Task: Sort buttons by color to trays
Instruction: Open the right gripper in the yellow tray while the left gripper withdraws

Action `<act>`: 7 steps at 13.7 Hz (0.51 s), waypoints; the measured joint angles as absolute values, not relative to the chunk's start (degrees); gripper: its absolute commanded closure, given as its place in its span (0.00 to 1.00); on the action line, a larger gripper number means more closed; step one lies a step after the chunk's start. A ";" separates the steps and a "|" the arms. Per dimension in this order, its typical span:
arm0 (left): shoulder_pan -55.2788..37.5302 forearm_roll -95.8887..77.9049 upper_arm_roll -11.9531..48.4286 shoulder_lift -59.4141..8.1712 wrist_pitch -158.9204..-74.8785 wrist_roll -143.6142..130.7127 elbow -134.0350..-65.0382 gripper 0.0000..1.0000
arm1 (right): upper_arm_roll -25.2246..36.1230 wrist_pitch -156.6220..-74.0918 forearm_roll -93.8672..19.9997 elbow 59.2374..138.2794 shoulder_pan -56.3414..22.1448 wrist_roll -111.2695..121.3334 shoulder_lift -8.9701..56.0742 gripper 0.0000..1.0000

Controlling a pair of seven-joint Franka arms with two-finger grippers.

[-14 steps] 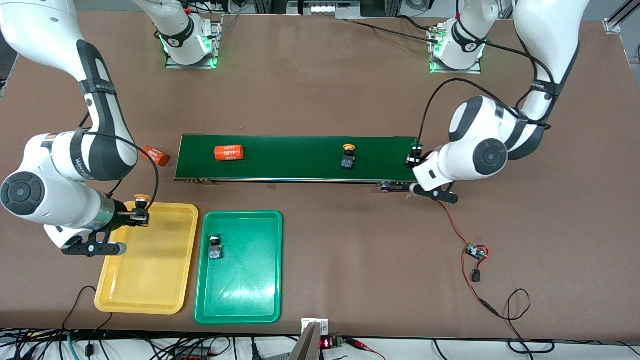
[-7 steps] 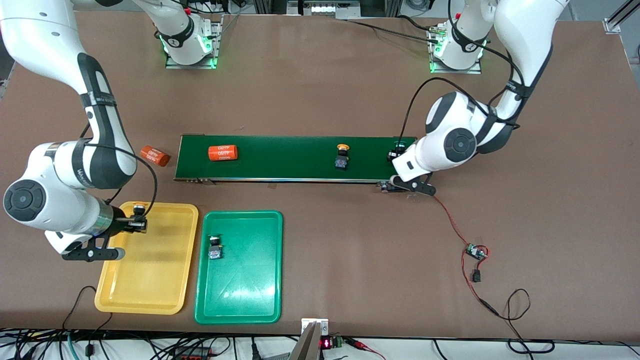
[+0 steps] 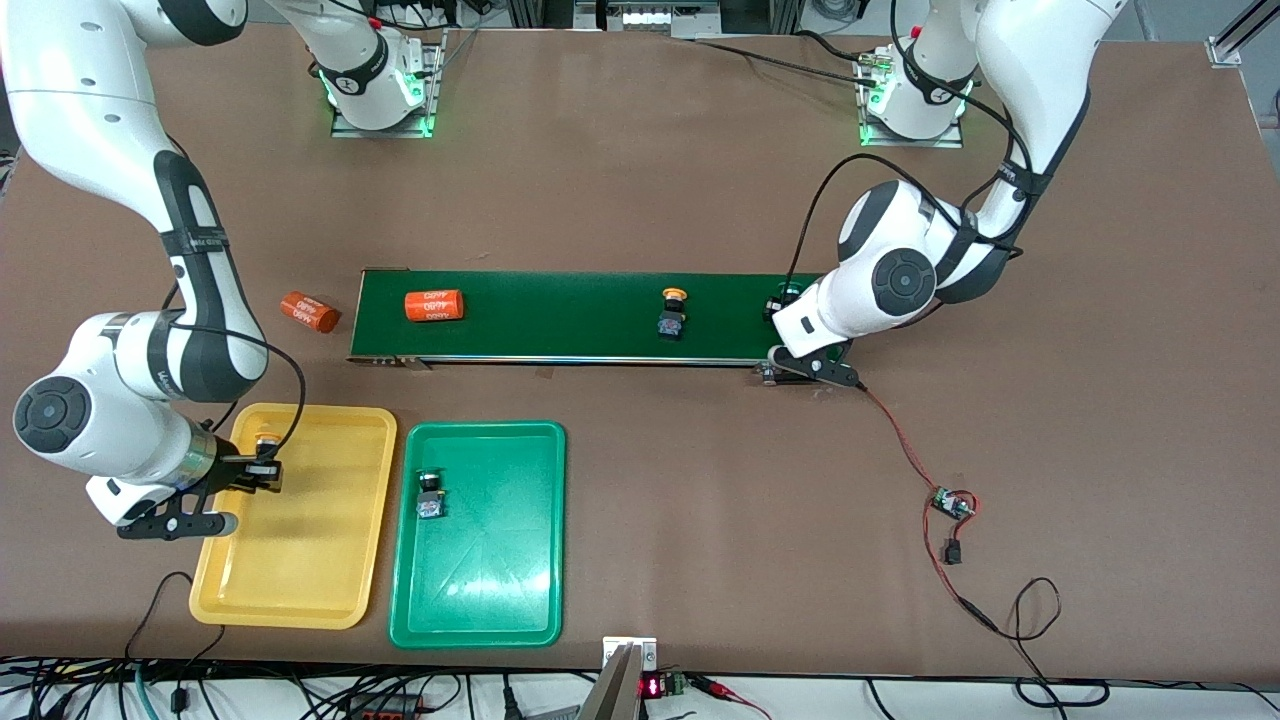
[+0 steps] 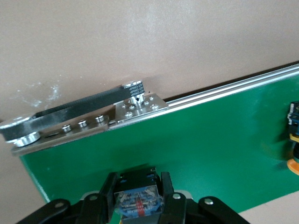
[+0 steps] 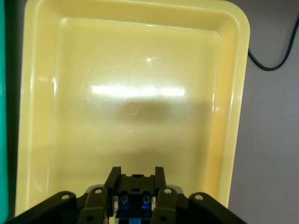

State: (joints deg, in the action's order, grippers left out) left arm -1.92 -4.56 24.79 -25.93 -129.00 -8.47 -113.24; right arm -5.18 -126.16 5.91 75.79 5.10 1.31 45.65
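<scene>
1. The right gripper (image 3: 262, 472) is gripping a yellow-capped button (image 3: 266, 440) over the yellow tray (image 3: 340, 590), at the tray's eleven o'clock corner, apparently for release there.
2. The left gripper (image 3: 778, 312) is clamping a green-capped button (image 4: 138, 204) over the conveyor belt (image 3: 560, 315), at its three o'clock end, seemingly setting it down there.
3. Four buttons are showing: two held, one yellow-capped button on the belt (image 3: 672, 313), one green-capped button in the green tray (image 3: 431, 494).
4. Two trays and two orange cylinders, one riding the belt (image 3: 433, 304) and one lying beside it (image 3: 309, 311), are completing the count.
</scene>
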 measured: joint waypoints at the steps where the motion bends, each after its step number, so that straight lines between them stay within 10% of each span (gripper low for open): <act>1: -2.05 -4.56 24.79 -26.19 -129.51 -8.46 -113.44 0.95 | -5.14 -127.06 5.91 75.79 5.33 1.55 46.28 0.88; 2: -2.16 -4.56 24.79 -26.36 -129.80 -8.46 -113.50 0.91 | -5.05 -127.99 5.91 75.78 5.50 1.91 46.82 0.88; 4: -2.25 -4.56 24.79 -26.44 -129.99 -8.40 -113.50 0.01 | -5.02 -129.39 5.91 75.79 5.80 2.43 47.94 0.87; 7: -2.25 -4.55 24.76 -26.24 -130.23 -8.38 -113.31 0.00 | -4.57 -131.20 5.92 75.80 5.92 2.47 49.87 0.87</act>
